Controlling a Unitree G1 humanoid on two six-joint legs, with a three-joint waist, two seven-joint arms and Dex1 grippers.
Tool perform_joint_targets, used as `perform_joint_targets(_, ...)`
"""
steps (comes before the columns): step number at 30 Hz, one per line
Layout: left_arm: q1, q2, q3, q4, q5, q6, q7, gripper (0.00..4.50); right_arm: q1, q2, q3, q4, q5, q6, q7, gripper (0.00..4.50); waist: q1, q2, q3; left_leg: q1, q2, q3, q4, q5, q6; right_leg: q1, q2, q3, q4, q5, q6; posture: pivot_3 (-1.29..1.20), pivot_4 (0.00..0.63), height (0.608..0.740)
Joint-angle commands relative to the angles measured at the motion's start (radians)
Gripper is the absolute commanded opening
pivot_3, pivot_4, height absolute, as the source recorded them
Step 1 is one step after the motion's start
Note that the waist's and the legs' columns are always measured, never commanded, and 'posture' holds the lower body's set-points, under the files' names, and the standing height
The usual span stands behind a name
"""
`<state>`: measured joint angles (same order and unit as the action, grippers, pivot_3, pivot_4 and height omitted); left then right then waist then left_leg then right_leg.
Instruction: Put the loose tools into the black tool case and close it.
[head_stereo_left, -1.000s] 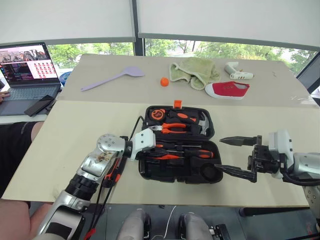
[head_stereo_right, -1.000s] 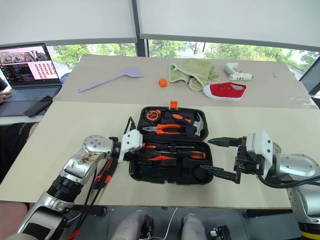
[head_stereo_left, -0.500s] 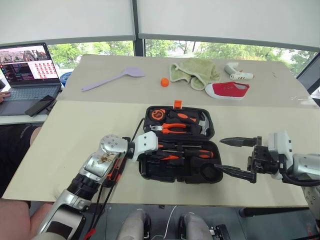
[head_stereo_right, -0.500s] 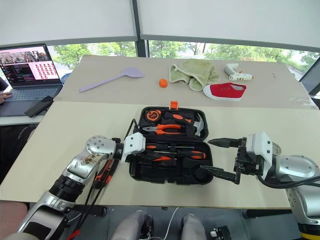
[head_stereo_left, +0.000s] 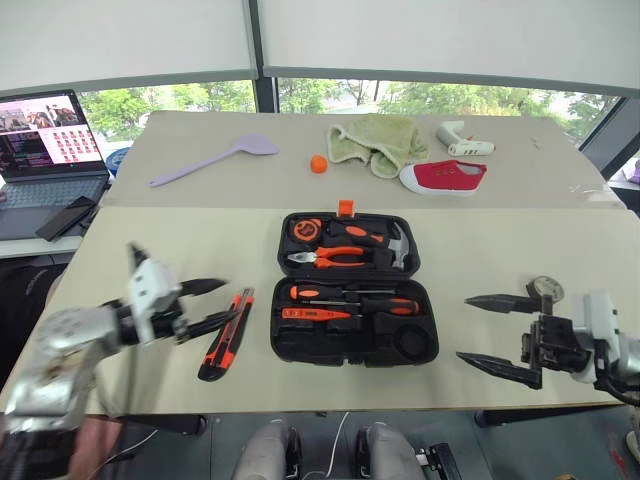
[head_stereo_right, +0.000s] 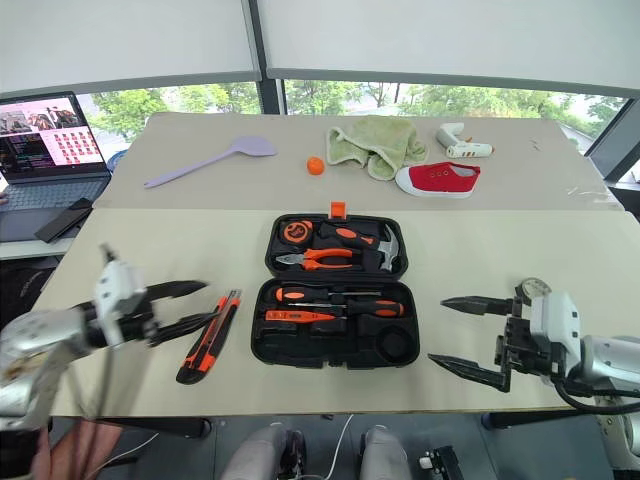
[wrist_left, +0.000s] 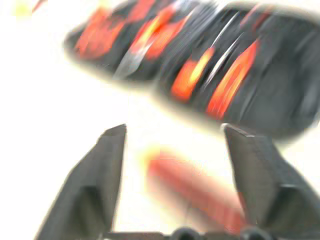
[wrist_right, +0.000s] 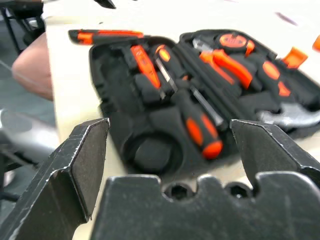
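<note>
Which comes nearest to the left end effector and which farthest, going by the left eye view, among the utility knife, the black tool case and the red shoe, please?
1. utility knife: on the table right beside the left end effector.
2. black tool case: open, mid-table, past the knife.
3. red shoe: on the far table, toward the robot's right.

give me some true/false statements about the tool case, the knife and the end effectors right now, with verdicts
1. The black tool case lies open on the table. True.
2. The utility knife sits inside the case. False: it lies on the table beside the case, on the robot's left.
3. The right end effector is open and holds nothing. True.
4. The left end effector is shut on the knife. False: it is open, next to the knife.
5. The round slot in the case is empty. True.
</note>
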<state>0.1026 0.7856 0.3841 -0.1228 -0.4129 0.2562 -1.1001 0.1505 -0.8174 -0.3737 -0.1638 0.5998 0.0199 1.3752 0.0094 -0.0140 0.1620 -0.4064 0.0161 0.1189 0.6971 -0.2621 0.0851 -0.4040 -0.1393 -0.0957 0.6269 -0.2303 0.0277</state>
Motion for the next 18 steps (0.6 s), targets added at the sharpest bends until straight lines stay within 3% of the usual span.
perform_joint_targets(1, 0.169, 0.039, 0.204, 0.046, 0.008, -0.026, 0.005, 4.41, -0.019, -0.013, -0.016, 0.08, -0.027, -0.071, 0.044, 4.5, 0.0, -0.001, 0.0, 0.001, 0.0, 0.0, 0.0, -0.001, 0.001, -0.002, -0.001, 0.0, -0.001, 0.0, 0.0, 0.0, 0.15, 0.74)
perform_joint_targets(4, 0.303, 0.043, 0.291, 0.012, -0.017, 0.035, -0.003, 4.41, -0.038, -0.014, 0.007, 0.132, -0.037, -0.094, 0.081, 4.5, 0.004, -0.001, 0.001, 0.002, 0.0, -0.001, -0.001, -0.008, -0.006, -0.003, -0.007, 0.0, -0.003, 0.0, 0.0, 0.0, 0.15, 0.74)
perform_joint_targets(8, 0.342, 0.054, 0.306, -0.093, -0.058, 0.166, 0.052, 4.41, -0.07, 0.008, 0.04, 0.102, -0.017, -0.091, 0.08, 4.5, 0.019, 0.0, 0.001, 0.001, -0.001, -0.002, -0.001, -0.009, -0.006, -0.002, -0.009, -0.001, -0.004, -0.001, 0.0, 0.0, 0.15, 0.74)
perform_joint_targets(13, 0.26, 0.035, 0.246, -0.417, -0.261, 0.551, 0.272, 4.41, -0.156, 0.08, 0.096, -0.034, 0.053, -0.056, 0.025, 4.5, 0.016, 0.0, 0.001, 0.001, -0.001, -0.004, -0.002, -0.008, -0.008, -0.002, -0.009, 0.002, -0.003, -0.001, -0.001, 0.0, 0.15, 0.74)
perform_joint_targets(16, 0.171, -0.021, 0.163, -0.526, -0.323, 0.677, 0.422, 4.41, -0.172, 0.064, 0.113, -0.09, 0.136, 0.085, -0.014, 4.5, 0.015, 0.001, 0.001, 0.001, -0.001, -0.004, -0.003, -0.004, -0.015, -0.001, -0.009, 0.002, -0.002, 0.0, -0.001, 0.0, 0.15, 0.74)
perform_joint_targets(18, 0.125, -0.07, 0.077, -0.563, -0.323, 0.737, 0.518, 4.41, -0.191, 0.076, 0.128, -0.099, 0.125, 0.073, -0.012, 4.5, 0.014, 0.0, 0.001, 0.0, -0.001, -0.004, -0.003, -0.004, -0.015, 0.001, -0.008, 0.002, -0.001, 0.0, -0.001, 0.0, 0.15, 0.74)
